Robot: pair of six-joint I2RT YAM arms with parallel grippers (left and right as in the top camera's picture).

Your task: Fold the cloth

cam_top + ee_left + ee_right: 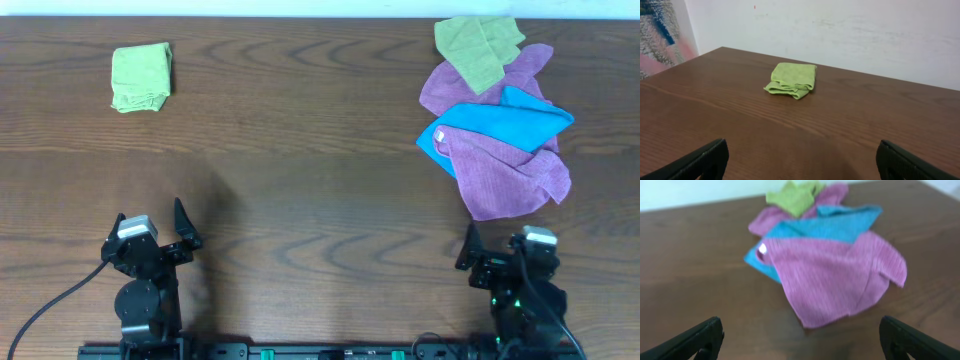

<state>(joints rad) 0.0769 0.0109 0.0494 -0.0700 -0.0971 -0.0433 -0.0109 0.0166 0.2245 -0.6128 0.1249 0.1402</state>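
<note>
The left end effector (152,228), wide open and empty, sits nearer: the cloth (141,77) lies straight ahead, well apart; the right end effector (503,250), also open, holds nothing

Bright even light, pale sheen on the bench (300,150). Right wrist view blurry throughout; left wrist view shows the cloth (792,80) sharp.

There was one lime-green cloth (141,77), one olive-green cloth (478,45), one blue cloth (515,112), purple showed twice, upper purple cloth (440,88) and lower purple cloth (515,175), seemingly two pieces, five cloths counted, two grippers, left gripper (802,159) and right gripper (800,336), one table (320,180).
</note>
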